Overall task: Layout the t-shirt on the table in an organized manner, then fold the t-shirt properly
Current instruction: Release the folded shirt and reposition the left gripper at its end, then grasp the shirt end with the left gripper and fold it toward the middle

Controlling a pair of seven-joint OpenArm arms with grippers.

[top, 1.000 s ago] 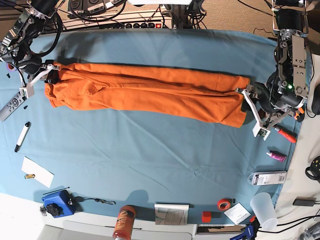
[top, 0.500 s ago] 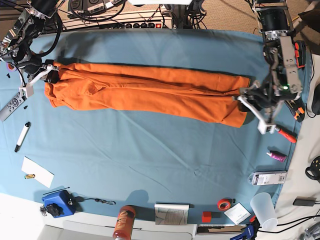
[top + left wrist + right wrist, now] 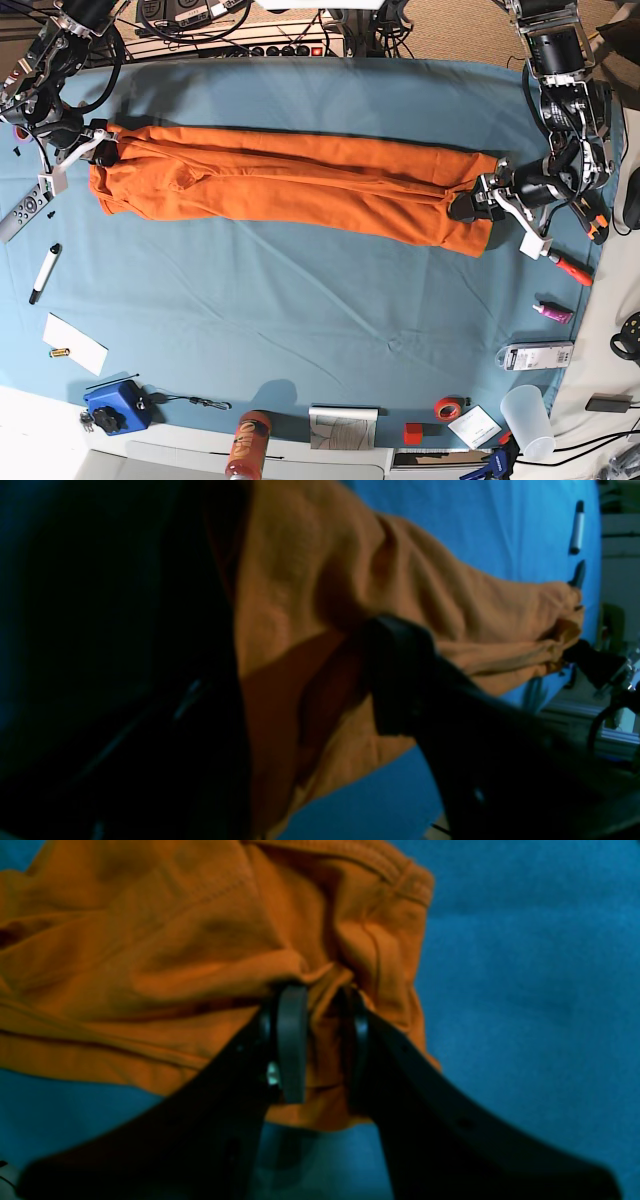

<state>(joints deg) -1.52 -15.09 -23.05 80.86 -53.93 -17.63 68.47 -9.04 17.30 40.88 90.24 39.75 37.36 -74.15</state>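
The right gripper (image 3: 317, 1040), two dark curved plastic fingers, is clamped on a bunched fold of the plain bright orange soft cloth t-shirt (image 3: 290, 180) at one end. At the opposite end the left gripper (image 3: 478, 203) reaches onto the hem; its dark fingers (image 3: 400, 675) straddle the cloth, but are still half open and do not pinch it yet. The shirt lies as a long, narrow, wrinkled band on the wide table spread with teal-blue cloth (image 3: 300, 330), its long axis running straight between the two grippers, each at its own end.
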